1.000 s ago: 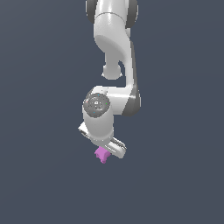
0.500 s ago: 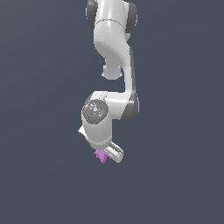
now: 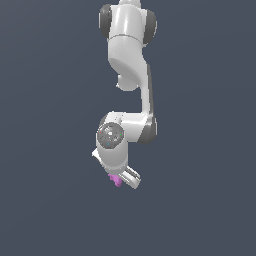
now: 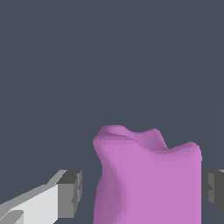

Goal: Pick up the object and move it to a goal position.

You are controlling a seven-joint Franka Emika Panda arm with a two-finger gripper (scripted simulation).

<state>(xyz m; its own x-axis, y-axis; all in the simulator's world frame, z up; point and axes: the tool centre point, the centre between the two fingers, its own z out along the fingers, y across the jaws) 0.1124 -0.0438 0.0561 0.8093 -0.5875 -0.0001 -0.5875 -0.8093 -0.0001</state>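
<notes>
The object (image 3: 116,180) is a small pink-purple lump on the dark grey floor, mostly hidden under the white hand in the exterior view. In the wrist view the object (image 4: 146,179) fills the space between the two fingers. My gripper (image 3: 123,178) is down around it, also seen in the wrist view (image 4: 142,194), and it is open. One grey finger pad (image 4: 72,192) stands a small gap away from the lump. The other pad (image 4: 214,190) is at or almost at its opposite side.
The white arm (image 3: 131,60) rises from the hand towards the top of the exterior view. The flat dark grey floor (image 3: 50,200) surrounds the object, and no other thing shows.
The hand has come down over the object, which now shows less under it. The object has stayed where it was.
</notes>
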